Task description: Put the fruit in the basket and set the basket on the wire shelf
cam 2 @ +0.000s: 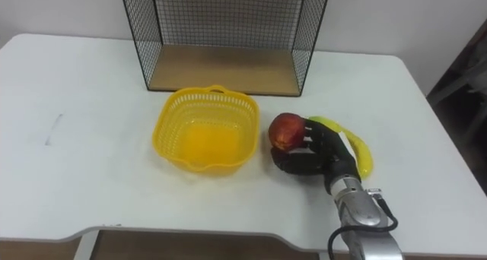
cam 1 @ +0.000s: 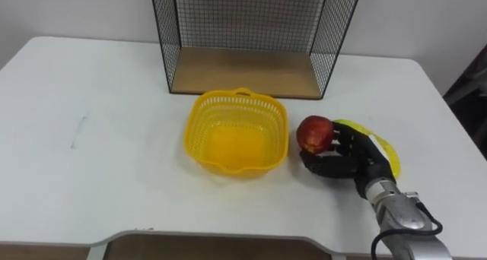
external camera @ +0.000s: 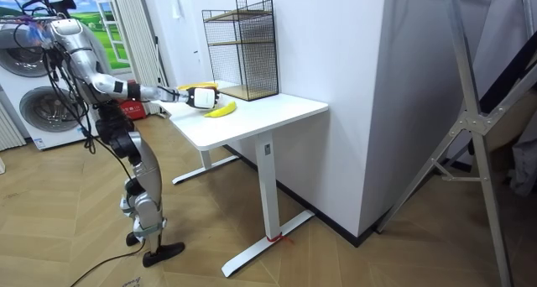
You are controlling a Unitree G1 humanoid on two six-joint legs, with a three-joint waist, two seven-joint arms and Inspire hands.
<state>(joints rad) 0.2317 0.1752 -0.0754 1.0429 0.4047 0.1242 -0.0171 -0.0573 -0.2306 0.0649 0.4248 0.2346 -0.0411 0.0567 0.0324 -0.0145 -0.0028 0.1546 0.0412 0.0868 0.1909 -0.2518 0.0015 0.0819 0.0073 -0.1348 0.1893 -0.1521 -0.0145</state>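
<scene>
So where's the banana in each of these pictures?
Left eye view: banana right of centre, partly behind the right hand holding the apple.
Right eye view: banana right of centre, behind that hand.
Room view: banana upper left, on the table.
Shared landmark: the wire shelf beyond it.

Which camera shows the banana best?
The right eye view: the banana is close, its curve showing behind the right hand holding the apple. The left eye view shows much the same. The room view shows it small and far off on the table.
</scene>
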